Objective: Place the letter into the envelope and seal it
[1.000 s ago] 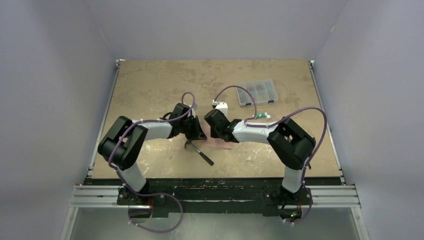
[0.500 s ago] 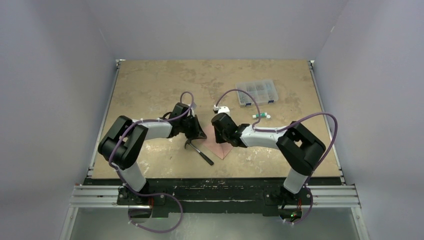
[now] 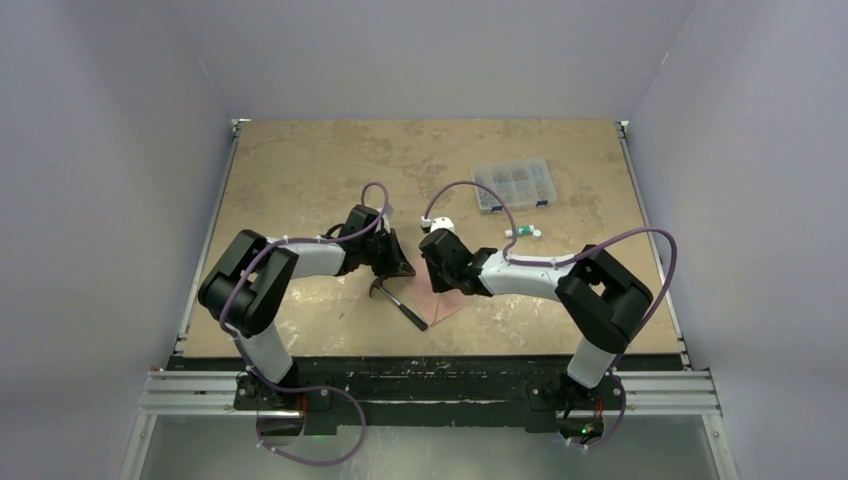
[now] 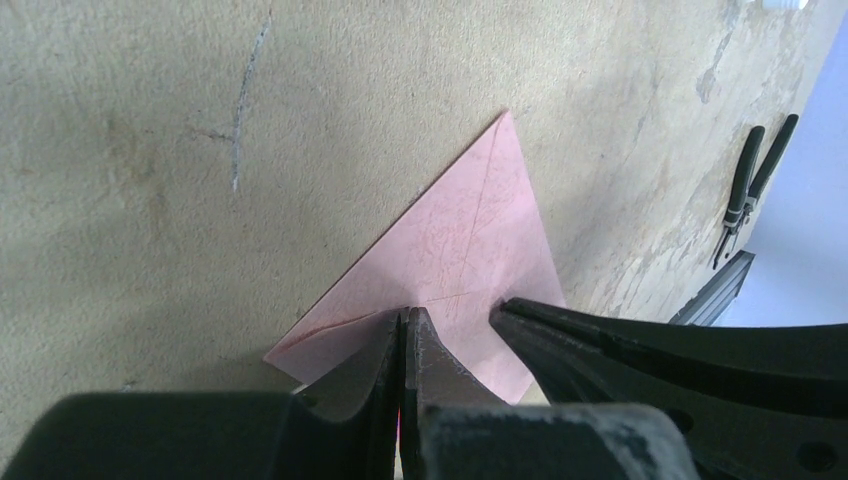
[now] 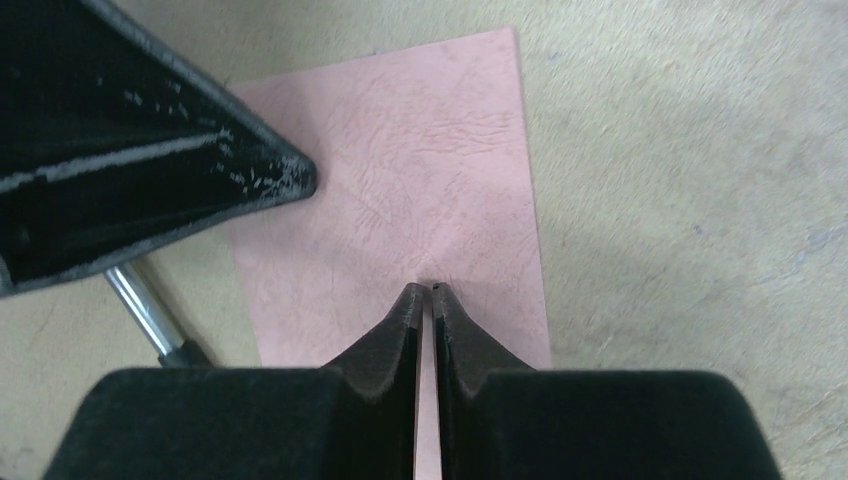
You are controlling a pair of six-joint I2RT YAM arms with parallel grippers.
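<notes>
1. The right gripper (image 5: 425,290) was noted at lower centre of its wrist view, all but closed with only a thin slit between the fingers. Its tips were set on the envelope (image 5: 400,190), and nothing was seen gripped.
2. The left gripper (image 4: 405,318) was found fully closed, tips down at the lower edge of the pink sheet. Whether paper was pinched could not be told.
3. The envelope was recorded flat on the table (image 3: 300,170), at centre of the overhead frame between the two wrists, with the hammer (image 3: 405,308) just beside it on the left.
4. No separate letter was seen; it was judged to be inside, the flap folded over.
5. The step in hand was judged to be sealing. The flap would best be pressed along its creases with closed tips, while the body is pinned by the other gripper so the sheet is not dragged.
</notes>
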